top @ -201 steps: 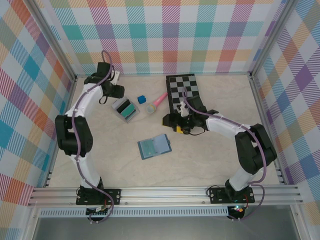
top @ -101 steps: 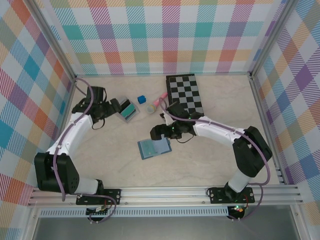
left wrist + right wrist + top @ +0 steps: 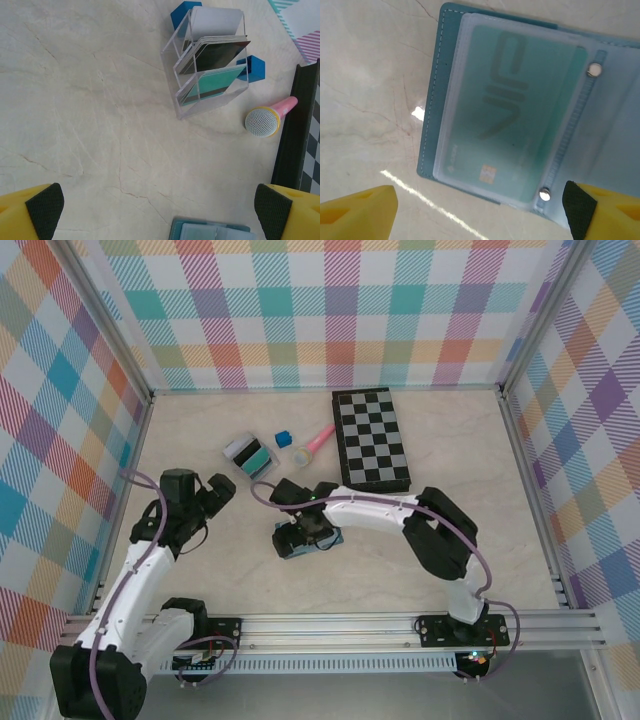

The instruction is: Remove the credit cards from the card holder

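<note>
One card holder [image 3: 430, 125] is laid open mid-table [image 3: 420, 570], slate-blue, with one green-teal card [image 3: 512, 115] seen through clear plastic. The right gripper [image 3: 480, 212] is held spread directly over it. At 10 o'clock the left gripper [image 3: 159, 210] is spread wide. At 11 o'clock one clear rack [image 3: 215, 97] is found, with three compartments filled.

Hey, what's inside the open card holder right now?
One green-teal credit card shows through the frosted sleeve of the card holder. Any cards stacked beneath it are covered, so I can't tell whether there are more.
</note>
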Controlling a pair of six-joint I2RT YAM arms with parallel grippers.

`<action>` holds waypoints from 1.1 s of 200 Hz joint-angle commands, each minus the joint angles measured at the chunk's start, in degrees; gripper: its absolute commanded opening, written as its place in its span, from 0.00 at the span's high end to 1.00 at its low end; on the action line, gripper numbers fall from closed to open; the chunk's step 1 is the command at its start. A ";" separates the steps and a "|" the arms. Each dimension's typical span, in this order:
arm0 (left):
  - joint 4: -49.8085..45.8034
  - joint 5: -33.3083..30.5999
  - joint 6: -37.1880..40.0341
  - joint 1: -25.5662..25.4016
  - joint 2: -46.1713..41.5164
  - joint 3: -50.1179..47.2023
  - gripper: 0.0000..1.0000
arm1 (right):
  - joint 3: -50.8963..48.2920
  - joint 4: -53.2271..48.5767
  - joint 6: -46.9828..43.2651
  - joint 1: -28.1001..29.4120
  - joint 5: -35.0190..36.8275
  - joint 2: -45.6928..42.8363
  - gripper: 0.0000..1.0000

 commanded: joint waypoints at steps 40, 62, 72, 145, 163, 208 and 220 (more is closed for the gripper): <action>-2.26 1.36 -0.52 0.52 -3.39 -2.66 0.00 | 7.42 -7.45 0.00 0.25 6.77 6.17 0.14; -1.53 1.80 -0.06 0.54 -3.19 -3.10 0.00 | 8.83 -8.08 0.14 0.20 6.92 7.72 0.16; -1.62 1.56 -0.09 0.54 -2.97 -3.15 0.00 | 9.57 -8.66 0.13 0.27 6.92 8.33 0.17; -0.18 2.36 -0.72 0.52 -2.42 -3.59 0.00 | 9.18 -8.74 2.31 0.21 6.92 9.18 0.25; 0.24 3.37 -0.78 0.53 -1.58 -3.37 0.00 | 9.05 -8.23 3.55 0.15 6.86 9.14 0.28; 0.31 4.93 -0.76 0.54 -1.82 -4.02 0.00 | 7.93 -6.20 8.57 -1.12 4.83 8.95 0.37; 0.68 5.55 -0.76 0.51 -1.98 -4.24 0.00 | 7.08 -5.19 9.71 -1.73 4.01 8.30 0.39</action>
